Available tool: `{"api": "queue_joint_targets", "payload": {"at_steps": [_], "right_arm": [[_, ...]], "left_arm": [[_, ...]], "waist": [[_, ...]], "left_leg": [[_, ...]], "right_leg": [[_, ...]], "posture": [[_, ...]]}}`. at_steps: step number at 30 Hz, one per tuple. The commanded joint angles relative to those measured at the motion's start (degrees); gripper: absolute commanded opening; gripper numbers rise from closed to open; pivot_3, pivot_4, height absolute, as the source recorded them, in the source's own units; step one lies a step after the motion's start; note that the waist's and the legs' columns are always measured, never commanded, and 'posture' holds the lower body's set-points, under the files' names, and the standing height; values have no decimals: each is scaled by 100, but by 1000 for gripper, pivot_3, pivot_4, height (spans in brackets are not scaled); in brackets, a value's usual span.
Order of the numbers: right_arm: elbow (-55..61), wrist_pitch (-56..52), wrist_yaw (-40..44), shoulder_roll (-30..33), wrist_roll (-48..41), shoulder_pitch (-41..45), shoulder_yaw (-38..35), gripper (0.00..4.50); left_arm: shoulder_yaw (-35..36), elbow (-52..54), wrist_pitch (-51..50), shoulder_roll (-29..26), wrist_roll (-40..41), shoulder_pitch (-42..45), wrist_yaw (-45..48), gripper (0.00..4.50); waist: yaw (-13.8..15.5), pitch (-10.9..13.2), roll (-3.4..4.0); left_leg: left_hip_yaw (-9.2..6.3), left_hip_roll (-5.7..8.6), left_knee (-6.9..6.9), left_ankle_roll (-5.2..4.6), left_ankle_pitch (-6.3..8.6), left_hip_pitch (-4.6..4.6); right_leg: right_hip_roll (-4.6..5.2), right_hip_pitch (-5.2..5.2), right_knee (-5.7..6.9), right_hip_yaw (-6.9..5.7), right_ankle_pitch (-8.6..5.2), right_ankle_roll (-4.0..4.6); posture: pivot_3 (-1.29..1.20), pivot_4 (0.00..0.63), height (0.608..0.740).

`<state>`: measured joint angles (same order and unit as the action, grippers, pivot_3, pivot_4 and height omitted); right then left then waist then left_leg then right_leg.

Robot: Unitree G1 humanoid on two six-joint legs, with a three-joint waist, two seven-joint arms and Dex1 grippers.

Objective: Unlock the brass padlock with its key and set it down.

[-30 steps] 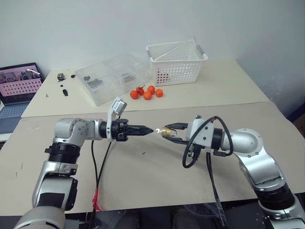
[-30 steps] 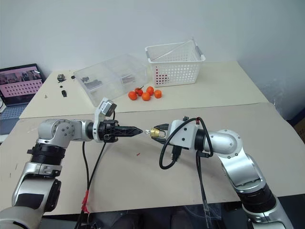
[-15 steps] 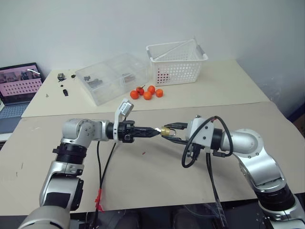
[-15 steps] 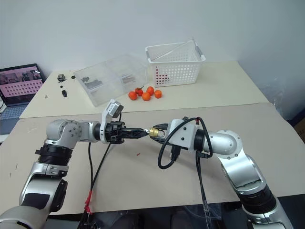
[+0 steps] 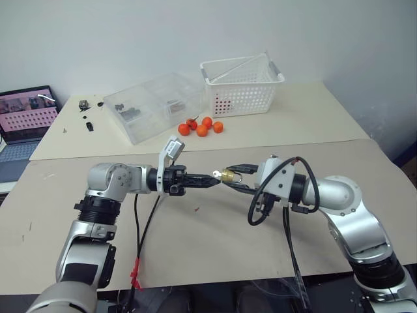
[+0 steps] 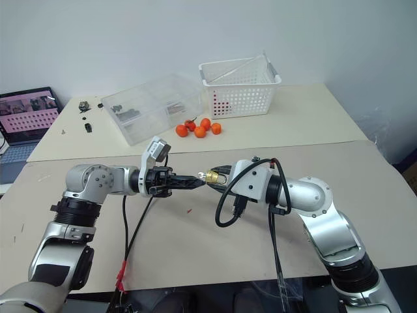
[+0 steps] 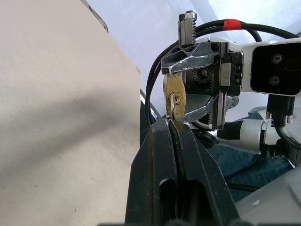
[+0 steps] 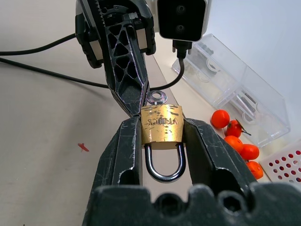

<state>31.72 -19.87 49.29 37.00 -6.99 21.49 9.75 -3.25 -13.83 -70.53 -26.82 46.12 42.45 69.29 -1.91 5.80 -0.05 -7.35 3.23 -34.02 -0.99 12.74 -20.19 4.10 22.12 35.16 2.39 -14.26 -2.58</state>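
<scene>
Right claw [image 8: 162,141] pinches the padlock [image 8: 162,125] above the worktop [image 5: 215,241]; left claw [image 7: 171,123], pressed together, is just beside the key [image 8: 156,97].

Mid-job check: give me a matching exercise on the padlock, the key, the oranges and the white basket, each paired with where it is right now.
Things:
1. brass padlock
2. key
3. oranges
4. white basket

Places:
A. loose on the far table, beside the clear box
B. in the padlock, just outside the shut left gripper
C. at the far table's back
D. clamped in the right gripper

Pairs: 1-D, 2-B, 3-A, 4-C
</scene>
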Motion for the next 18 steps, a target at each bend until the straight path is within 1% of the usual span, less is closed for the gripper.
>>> {"api": "queue_joint_targets", "payload": {"at_steps": [1,8,11,13,14,18], "right_arm": [[265,15,-2,22,-115,20,-50,932],[251,24,10,33,-106,23,-42,932],[248,17,7,32,-103,28,-28,932],[243,20,10,42,-109,28,-29,932],[239,21,10,46,-111,30,-27,932],[226,24,1,56,-106,43,-8,932]], "left_arm": [[178,11,31,-34,108,200,47,55],[-158,181,257,-182,-104,95,257,55],[-122,144,229,-206,-52,100,322,800],[-111,121,235,-198,-64,111,295,1634],[-104,94,251,-189,-86,119,273,1961],[-94,54,258,-187,-67,132,331,1961]], "waist": [[-1,0,0],[5,0,0],[13,0,0],[19,0,0],[21,0,0],[33,0,0]], "left_leg": [[0,0,0,0,0,0],[0,0,0,0,0,0],[0,0,0,0,0,0],[0,0,0,0,0,0],[1,0,0,0,0,0],[1,0,0,0,0,0]], "right_leg": [[0,0,0,0,0,0],[0,0,0,0,0,0],[0,0,-1,0,0,0],[-1,0,-1,0,0,0],[0,0,-1,0,0,0],[0,0,-1,0,0,0]], "posture": [[0,150,740],[0,150,740],[0,150,740],[0,150,740],[0,150,740],[0,150,740]]}}
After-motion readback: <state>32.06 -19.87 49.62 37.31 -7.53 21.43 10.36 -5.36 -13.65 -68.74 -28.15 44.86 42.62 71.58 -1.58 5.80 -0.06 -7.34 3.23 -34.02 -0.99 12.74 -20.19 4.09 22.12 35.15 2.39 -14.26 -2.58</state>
